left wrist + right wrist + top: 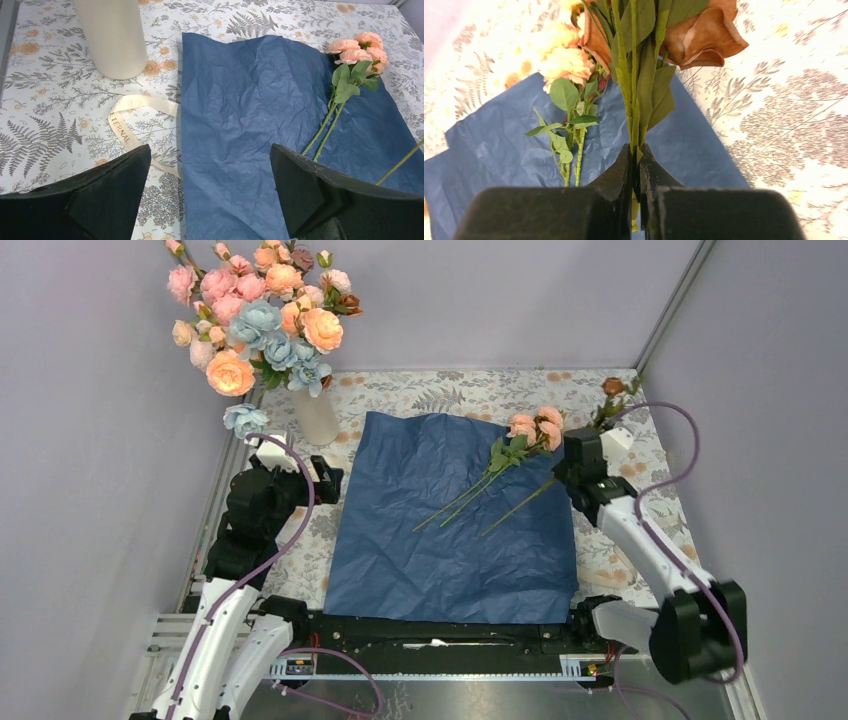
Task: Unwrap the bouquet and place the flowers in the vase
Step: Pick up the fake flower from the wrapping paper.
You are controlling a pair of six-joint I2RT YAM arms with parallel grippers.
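Flowers (262,310) mostly in vase (316,416), far left of bench (450,390). Navy paper (440,540) spread flat; peach roses (537,427) lying on its far right corner. Right pincer (636,162) clamped tight on brown flower stem (633,95) at paper's right edge. Left pincer (210,152) gaping wide, empty, near vase; cream ribbon (131,107) loose beside paper.

Left end effector (210,157) spread wide; right end effector (636,150) pinched closed.
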